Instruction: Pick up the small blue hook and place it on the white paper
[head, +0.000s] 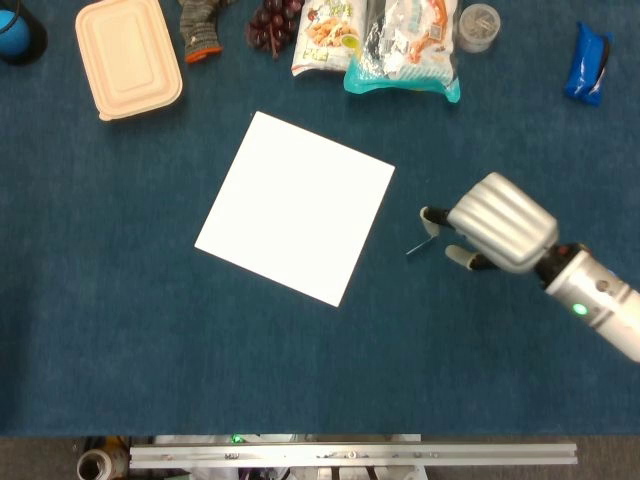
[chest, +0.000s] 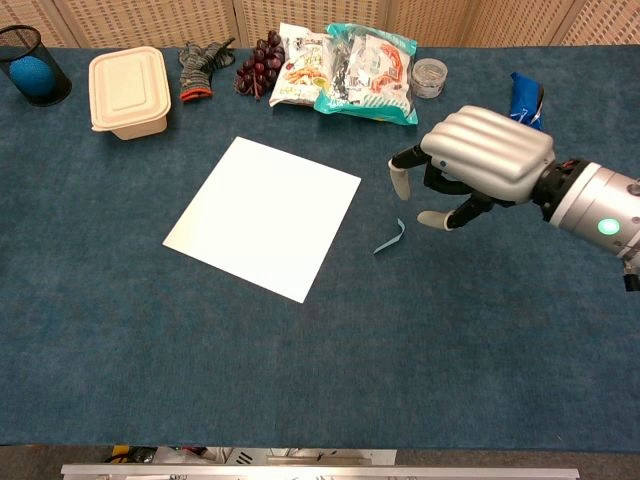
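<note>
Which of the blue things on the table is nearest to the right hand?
The small blue hook, lying just below the right hand beside the white paper. The blue packet and blue ball sit along the far edge.

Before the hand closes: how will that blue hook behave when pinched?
The hook is a thin curved strip, so probably very light and apt to skid on the cloth when nudged. It lies low, leaving little to pinch. The right hand hovers open beside it, not touching.

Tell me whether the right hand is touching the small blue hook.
Apart. In the chest view, blue cloth shows between the right hand and the small blue hook, which lies flat on the table.
</note>
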